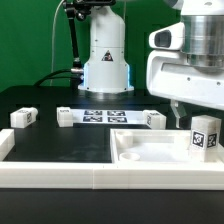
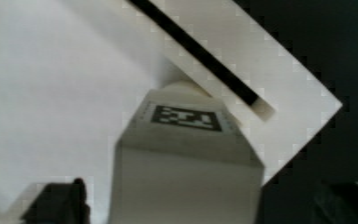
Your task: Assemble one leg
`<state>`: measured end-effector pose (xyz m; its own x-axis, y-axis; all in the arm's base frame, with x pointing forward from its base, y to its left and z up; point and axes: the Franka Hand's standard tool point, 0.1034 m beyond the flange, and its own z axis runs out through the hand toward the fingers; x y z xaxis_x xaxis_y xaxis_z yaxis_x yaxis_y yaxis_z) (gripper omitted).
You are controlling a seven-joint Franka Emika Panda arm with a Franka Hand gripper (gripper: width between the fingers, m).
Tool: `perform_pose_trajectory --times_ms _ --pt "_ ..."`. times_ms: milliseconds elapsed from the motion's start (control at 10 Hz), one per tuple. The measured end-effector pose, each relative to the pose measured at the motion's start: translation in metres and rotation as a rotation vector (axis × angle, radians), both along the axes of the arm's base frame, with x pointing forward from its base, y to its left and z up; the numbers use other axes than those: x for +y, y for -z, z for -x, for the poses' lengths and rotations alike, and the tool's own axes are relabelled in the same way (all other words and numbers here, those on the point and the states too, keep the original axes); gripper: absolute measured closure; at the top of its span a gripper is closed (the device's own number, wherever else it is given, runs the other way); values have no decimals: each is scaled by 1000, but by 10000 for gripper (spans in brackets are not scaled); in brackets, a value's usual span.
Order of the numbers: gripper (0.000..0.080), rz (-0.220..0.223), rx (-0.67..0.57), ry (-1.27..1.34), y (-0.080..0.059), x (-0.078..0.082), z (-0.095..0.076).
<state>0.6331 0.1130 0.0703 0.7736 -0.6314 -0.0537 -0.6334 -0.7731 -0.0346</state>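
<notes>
A leg (image 1: 205,135), a stubby white block with a black-and-white tag, stands at the right end of the large white board with a raised rim (image 1: 135,158). My gripper (image 1: 200,122) hangs over it, one finger (image 1: 178,112) showing beside the leg. In the wrist view the leg (image 2: 190,150) runs between my two dark fingertips (image 2: 55,202), and a strip of board shows between one fingertip and the leg. My gripper (image 2: 197,208) looks open, straddling the leg. The board's rim (image 2: 247,65) crosses behind it.
Three more legs lie on the black table: one at the exterior view's left (image 1: 24,117), one beside the marker board (image 1: 66,116), one right of it (image 1: 153,118). The marker board (image 1: 105,113) lies before the arm's base (image 1: 105,65). A white wall (image 1: 60,172) runs along the front.
</notes>
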Motion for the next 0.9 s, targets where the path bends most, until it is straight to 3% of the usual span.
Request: perform_pose_trajectory --times_ms 500,900 --pt "150 -16 -40 -516 1 10 4" --pt "150 -7 -57 -850 0 6 4"
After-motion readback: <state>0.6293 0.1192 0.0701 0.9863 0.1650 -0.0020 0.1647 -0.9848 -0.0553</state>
